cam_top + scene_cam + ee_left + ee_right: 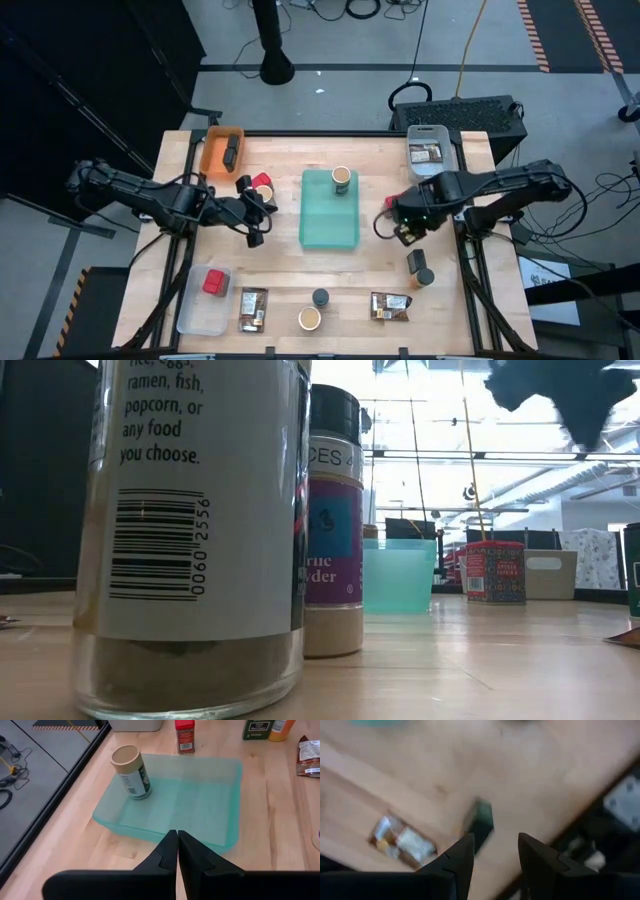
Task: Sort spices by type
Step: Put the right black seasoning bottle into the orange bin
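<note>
A tan round jar (341, 179) with a cream top stands upright in the far end of the teal tray (330, 225). One red box (214, 281) lies in the clear tray at the worktop's near left corner. Another red box (264, 191) stands left of the teal tray. Along the near edge lie two brown packets (253, 308) (390, 307), with a dark jar (320, 297) and a second tan jar (309, 319) between them.

Clear glass jar with white label (190, 530): "ramen, fish, popcorn, or any food you choose."; barcode digits "0060 2556" are printed.
Tan jar with purple label (332, 525): only fragments are legible.
</note>
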Controlling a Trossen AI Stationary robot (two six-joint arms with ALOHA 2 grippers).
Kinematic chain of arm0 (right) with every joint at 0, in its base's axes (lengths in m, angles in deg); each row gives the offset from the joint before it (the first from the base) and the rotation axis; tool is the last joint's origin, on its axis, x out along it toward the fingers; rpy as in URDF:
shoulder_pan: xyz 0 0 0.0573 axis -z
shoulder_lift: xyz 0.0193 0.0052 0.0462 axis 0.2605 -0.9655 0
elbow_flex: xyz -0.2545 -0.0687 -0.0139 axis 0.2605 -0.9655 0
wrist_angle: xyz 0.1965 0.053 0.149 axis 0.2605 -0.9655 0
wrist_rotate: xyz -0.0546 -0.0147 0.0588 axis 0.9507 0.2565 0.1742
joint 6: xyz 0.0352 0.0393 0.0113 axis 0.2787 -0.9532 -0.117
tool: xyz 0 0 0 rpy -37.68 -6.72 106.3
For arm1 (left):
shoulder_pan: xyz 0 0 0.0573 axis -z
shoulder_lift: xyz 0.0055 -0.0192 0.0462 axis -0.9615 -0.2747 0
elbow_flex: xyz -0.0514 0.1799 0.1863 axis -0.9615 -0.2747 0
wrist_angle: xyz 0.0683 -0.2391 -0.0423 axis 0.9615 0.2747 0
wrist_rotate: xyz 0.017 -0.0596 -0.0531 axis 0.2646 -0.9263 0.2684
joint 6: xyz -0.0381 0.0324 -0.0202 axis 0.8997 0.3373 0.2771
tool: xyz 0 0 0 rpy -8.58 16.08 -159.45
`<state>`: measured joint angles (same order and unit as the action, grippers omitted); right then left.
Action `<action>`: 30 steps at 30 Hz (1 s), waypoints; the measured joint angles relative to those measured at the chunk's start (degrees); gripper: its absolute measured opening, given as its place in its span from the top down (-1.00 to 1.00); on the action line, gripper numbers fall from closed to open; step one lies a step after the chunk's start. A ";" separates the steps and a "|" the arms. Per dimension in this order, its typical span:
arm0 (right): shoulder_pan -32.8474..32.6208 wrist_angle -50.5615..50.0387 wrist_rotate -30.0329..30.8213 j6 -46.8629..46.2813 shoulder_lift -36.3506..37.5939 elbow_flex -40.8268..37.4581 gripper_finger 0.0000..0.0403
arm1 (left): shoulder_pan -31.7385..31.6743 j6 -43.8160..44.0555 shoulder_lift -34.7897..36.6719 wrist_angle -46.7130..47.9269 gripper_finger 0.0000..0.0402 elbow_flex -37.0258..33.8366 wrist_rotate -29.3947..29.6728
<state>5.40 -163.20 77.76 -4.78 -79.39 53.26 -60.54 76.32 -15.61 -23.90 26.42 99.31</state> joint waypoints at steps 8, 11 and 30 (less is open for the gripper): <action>-8.85 1.31 -6.85 -12.97 -0.02 0.00 0.05 | 0.00 0.00 -0.02 0.75 0.91 -0.02 0.02; -12.44 2.28 -9.17 -18.08 -0.02 0.00 -0.13 | 0.00 0.00 -0.02 0.96 0.91 -0.02 0.02; -22.68 21.90 -5.98 -35.48 -0.09 -11.63 -0.49 | 0.00 -0.99 -0.02 1.96 0.91 -0.02 2.97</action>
<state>-17.28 -141.30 71.78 -40.25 -79.48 41.64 -60.54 75.33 -15.63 -21.94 26.40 102.28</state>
